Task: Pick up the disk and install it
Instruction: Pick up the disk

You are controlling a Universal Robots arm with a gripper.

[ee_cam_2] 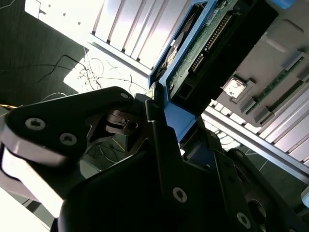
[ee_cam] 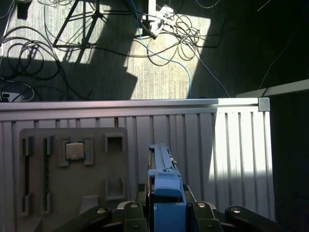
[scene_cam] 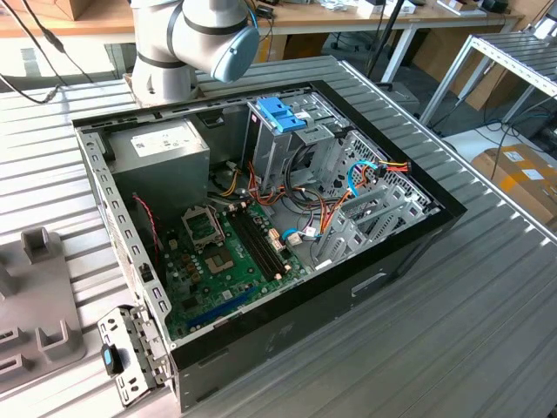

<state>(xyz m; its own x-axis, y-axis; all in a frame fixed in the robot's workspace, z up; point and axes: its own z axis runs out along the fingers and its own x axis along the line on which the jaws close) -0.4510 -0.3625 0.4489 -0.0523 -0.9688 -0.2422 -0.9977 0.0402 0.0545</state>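
Note:
In both wrist views my gripper (ee_cam: pixel 166 209) is shut on the disk (ee_cam: pixel 163 176), held edge-on with its blue side rail running between the black fingers. The second wrist view shows the disk (ee_cam_2: pixel 205 46) from its underside: a green circuit board with connector pins, framed by blue plastic, rising out of the gripper (ee_cam_2: pixel 161 113). The disk hangs in the air above the ribbed metal table (ee_cam: pixel 193 135), just off the grey fixture tray (ee_cam: pixel 72 183).
The open computer case (scene_cam: pixel 365 287) lies on the table with its motherboard (scene_cam: pixel 218 252), grey power-supply box (scene_cam: pixel 161 148) and metal drive cage with blue handle (scene_cam: pixel 280 113). The arm's base (scene_cam: pixel 196 39) stands behind the case. A processor chip (ee_cam: pixel 73 151) sits in the tray. Cables cover the floor (ee_cam: pixel 159 58).

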